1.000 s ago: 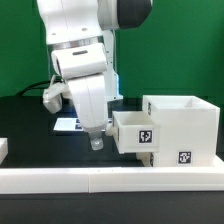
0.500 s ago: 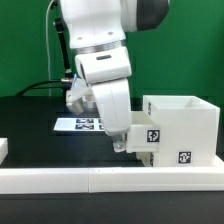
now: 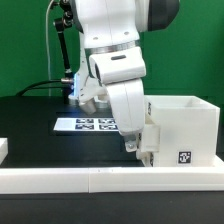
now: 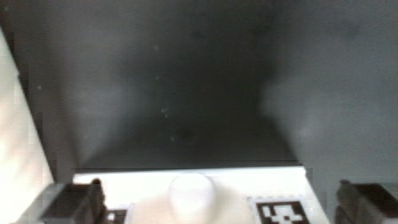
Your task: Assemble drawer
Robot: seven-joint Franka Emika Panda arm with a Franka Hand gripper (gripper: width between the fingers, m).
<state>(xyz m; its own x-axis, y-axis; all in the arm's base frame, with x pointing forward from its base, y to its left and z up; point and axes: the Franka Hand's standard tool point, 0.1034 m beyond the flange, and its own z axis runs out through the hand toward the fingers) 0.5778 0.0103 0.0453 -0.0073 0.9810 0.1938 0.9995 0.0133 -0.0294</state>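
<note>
The white drawer casing [image 3: 188,122] stands at the exterior view's right, with a square tag [image 3: 183,156] low on its front. A white tray [image 3: 153,138] sits in the casing's side opening, mostly inside the casing, its outer end showing beside my gripper [image 3: 137,149]. In the wrist view the tray front [image 4: 151,200] shows its rounded knob [image 4: 192,195] and a tag [image 4: 279,213]. My gripper [image 4: 222,208] is open. Its two dark fingers [image 4: 75,203] stand wide apart on either side of the knob and close on nothing. A second tray shows below the first.
The marker board [image 3: 92,124] lies flat on the black table behind the arm. A long low white border wall [image 3: 70,180] runs along the front edge. A small white piece [image 3: 3,148] sits at the exterior view's far left. A green wall is behind.
The arm has moved toward the exterior view's right, up to the casing. The tray, which stuck out well before, now sits deeper in the casing.
</note>
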